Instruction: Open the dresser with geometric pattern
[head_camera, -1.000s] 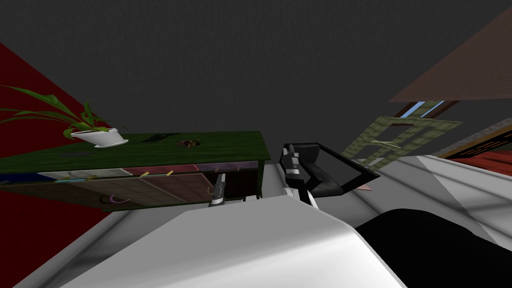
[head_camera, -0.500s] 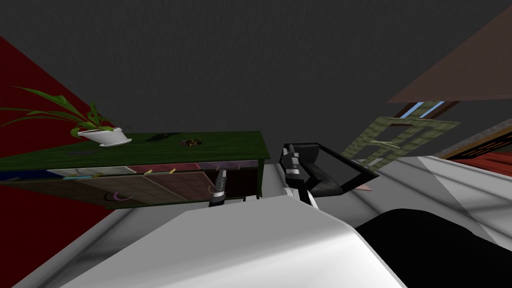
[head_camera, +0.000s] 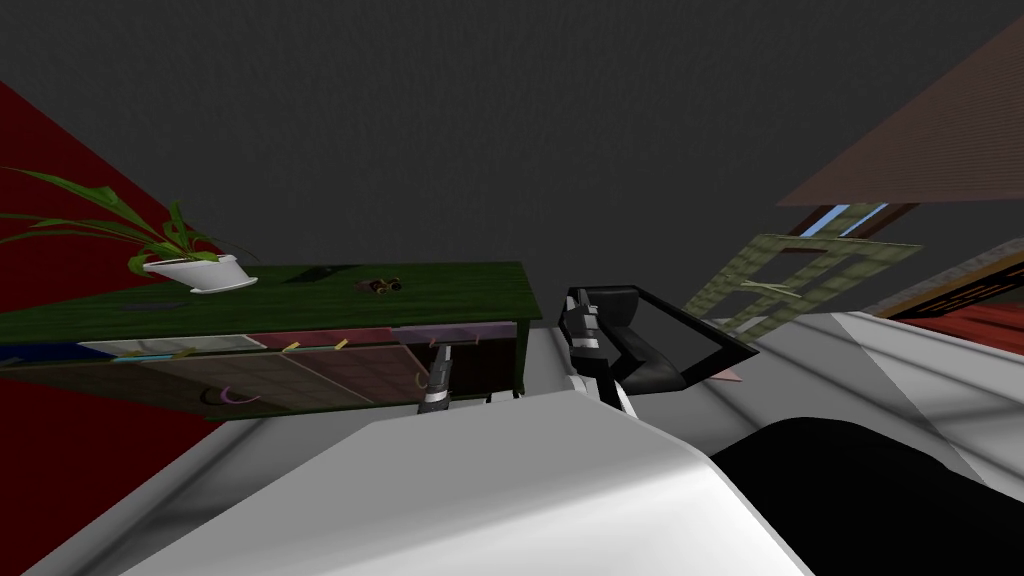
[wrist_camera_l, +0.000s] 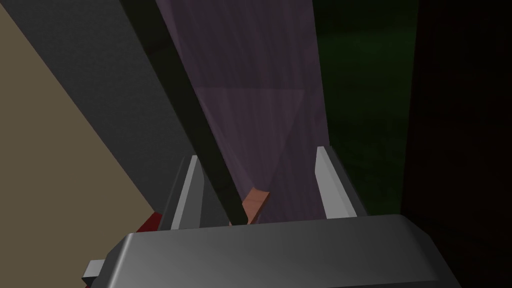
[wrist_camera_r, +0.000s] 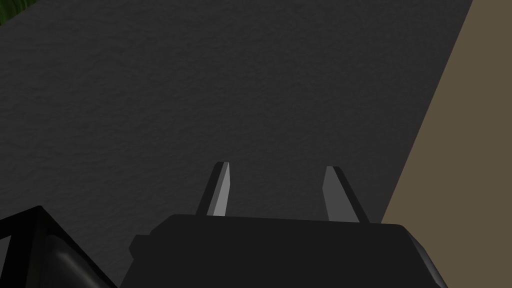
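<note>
A dark grey, rough-looking wall (head_camera: 500, 130) takes up most of the head view. It meets a red wall (head_camera: 50, 210) on the left, and the floor (head_camera: 880, 350) below is pale grey.

The dresser (head_camera: 300, 300) stands against the grey wall, left of middle. It is long and low, with a dark green top. Its front is a patchwork of square panels in white, pink, purple and gridded tan.

To its right, between the dresser and a tilted green lattice (head_camera: 840, 245), an angular black frame (head_camera: 655, 370) sits on the floor.

On the dresser's top stand a plant (head_camera: 165, 238) with long leaves in a white pot (head_camera: 195, 272), and a small brown object (head_camera: 380, 286) nearer the middle.

The left gripper (head_camera: 440, 365) is up at the dresser's right end, in front of a dark bay. In the left wrist view the left gripper (wrist_camera_l: 257, 155) is released, its fingers (wrist_camera_l: 192, 195) spread. A dark green bar (wrist_camera_l: 200, 130) slants between them, just beside one finger, with a purple panel (wrist_camera_l: 250, 75) behind it. A small orange-brown piece (wrist_camera_l: 256, 202) lies close to the gripper's body.

The right gripper (head_camera: 577, 310) hangs apart from the dresser, just beside the black frame. In the right wrist view the right gripper (wrist_camera_r: 276, 170) is also released and holds nothing.
</note>
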